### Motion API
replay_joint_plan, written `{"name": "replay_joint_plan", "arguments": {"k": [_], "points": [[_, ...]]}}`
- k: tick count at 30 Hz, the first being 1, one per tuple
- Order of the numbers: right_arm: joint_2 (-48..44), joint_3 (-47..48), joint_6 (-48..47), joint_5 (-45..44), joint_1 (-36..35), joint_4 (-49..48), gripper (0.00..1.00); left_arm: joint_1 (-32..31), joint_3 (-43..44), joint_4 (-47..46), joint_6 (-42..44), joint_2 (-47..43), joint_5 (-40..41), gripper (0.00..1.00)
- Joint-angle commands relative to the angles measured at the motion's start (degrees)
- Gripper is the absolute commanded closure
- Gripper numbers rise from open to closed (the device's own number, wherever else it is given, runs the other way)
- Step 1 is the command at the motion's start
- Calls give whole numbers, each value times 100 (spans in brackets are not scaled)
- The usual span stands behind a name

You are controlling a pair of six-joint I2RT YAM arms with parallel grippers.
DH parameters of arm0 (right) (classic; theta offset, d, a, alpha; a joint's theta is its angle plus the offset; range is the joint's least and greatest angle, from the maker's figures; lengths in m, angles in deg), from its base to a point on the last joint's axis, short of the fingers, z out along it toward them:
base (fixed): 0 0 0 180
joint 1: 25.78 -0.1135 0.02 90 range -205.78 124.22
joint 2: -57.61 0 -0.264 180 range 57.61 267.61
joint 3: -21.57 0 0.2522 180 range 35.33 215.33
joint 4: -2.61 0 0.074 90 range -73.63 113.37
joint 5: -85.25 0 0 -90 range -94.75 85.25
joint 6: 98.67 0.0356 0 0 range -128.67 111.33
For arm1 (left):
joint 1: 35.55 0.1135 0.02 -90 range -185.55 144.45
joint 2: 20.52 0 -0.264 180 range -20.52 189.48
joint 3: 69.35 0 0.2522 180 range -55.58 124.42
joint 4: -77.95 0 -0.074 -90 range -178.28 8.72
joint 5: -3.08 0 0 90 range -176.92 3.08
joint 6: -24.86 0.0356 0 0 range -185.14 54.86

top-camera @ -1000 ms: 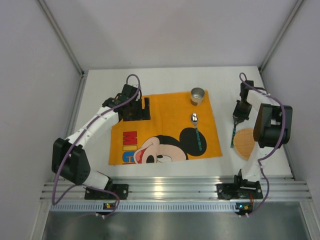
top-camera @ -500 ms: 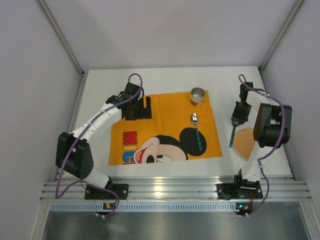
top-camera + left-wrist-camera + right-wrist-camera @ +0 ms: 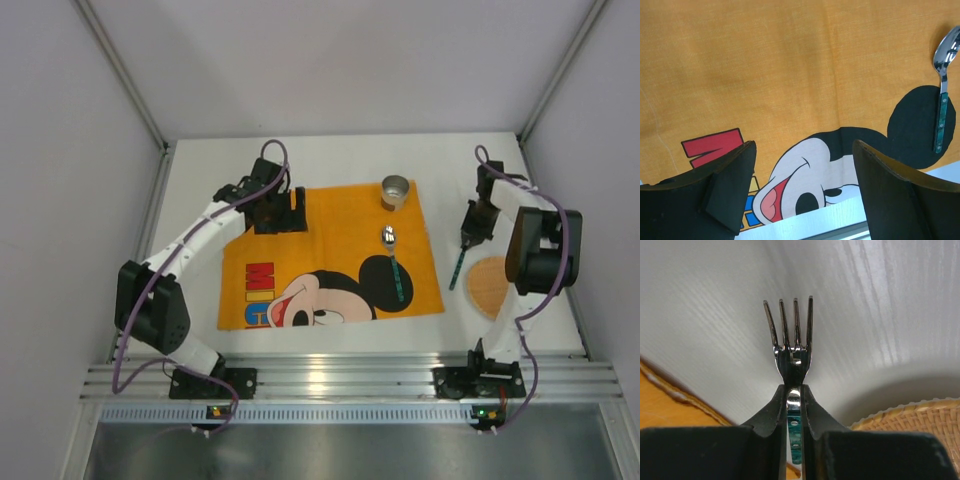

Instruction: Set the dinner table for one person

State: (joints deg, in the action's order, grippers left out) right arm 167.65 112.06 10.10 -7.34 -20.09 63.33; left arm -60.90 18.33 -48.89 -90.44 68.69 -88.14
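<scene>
Your right hand is clamped on the fork just below the tines, off the right edge of the orange cloth. The fork looks clear of the white worktop, though that is hard to judge. Your left hand hangs spread wide, holding nothing, over the cloth's far-left corner. A spoon lies on the cloth's right part, with a metal cup at its far-right corner. A woven mat sits right of the cloth.

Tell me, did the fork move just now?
Yes. The fork, held in the right tool, swung left, away from the woven mat and toward the orange cloth.
</scene>
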Motion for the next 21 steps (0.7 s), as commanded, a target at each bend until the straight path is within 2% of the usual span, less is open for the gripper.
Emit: {"name": "replay_joint_plan", "arguments": {"k": [1,4,7,11,16,21], "points": [[-114,597,127,224,-261,173,100,-190,650,41,375,228,-64,17],[-307,992,259,372,-367,489,100,-523,1370,278,630,605,69,16],[-439,1423,391,496,-473,840,100,-989,2501,498,920,1106,446,15],[-623,1810,549,654,-708,1367,100,-1770,3602,736,1316,1809,815,16],[-870,1741,1102,1075,-1017,1570,100,-2378,4095,569,1483,2320,860,16],[-1125,1608,1586,1375,-1272,1579,100,-2976,4184,525,1616,2513,877,18]]}}
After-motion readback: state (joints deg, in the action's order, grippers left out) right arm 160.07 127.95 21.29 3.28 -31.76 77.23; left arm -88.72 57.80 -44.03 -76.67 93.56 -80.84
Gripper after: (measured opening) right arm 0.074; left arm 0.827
